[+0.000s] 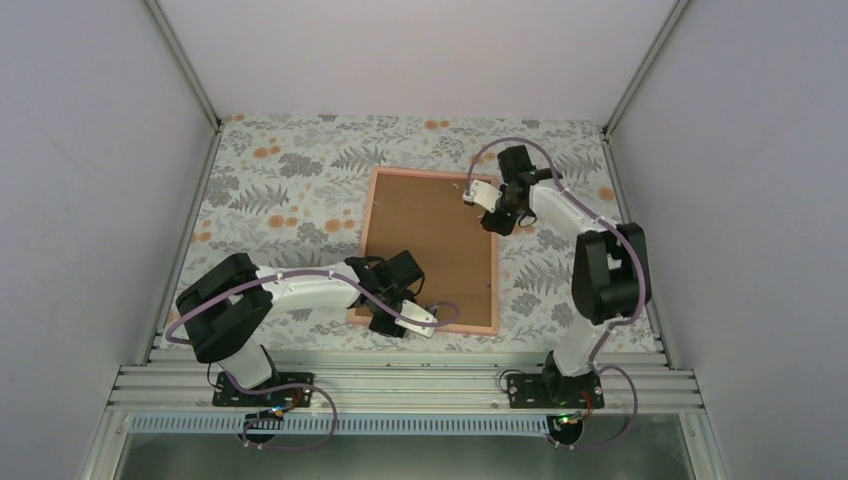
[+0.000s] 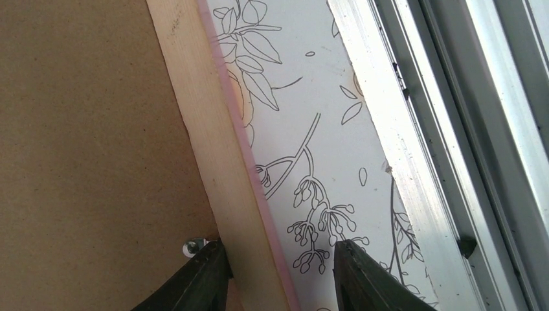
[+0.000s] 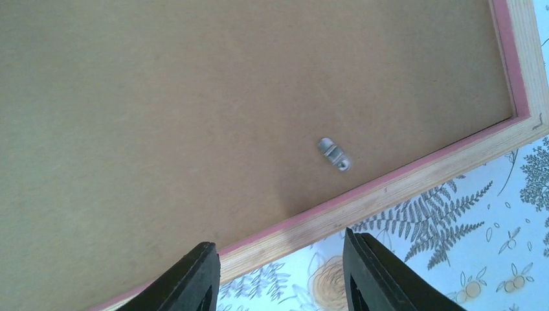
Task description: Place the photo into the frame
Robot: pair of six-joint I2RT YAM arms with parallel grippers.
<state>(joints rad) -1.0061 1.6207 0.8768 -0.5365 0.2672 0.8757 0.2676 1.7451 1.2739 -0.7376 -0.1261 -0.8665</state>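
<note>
The pink-edged wooden frame (image 1: 495, 275) lies face down on the flowered cloth, with the brown backing board (image 1: 430, 235) filling its middle. The photo is hidden. My left gripper (image 1: 385, 322) is at the frame's near rail. In the left wrist view my left gripper (image 2: 281, 259) is open astride the frame's rail (image 2: 220, 162), one finger beside a small metal clip (image 2: 194, 246) on the board (image 2: 90, 142), the other over the cloth. My right gripper (image 1: 500, 222) hovers open at the far right rail. In the right wrist view my right gripper (image 3: 281, 259) stands above the rail (image 3: 388, 191), holding nothing.
A metal clip (image 3: 334, 154) sits on the board (image 3: 194, 116) near the right rail. An aluminium track (image 2: 440, 129) runs along the table's near edge close to the frame. Grey walls enclose the table on three sides.
</note>
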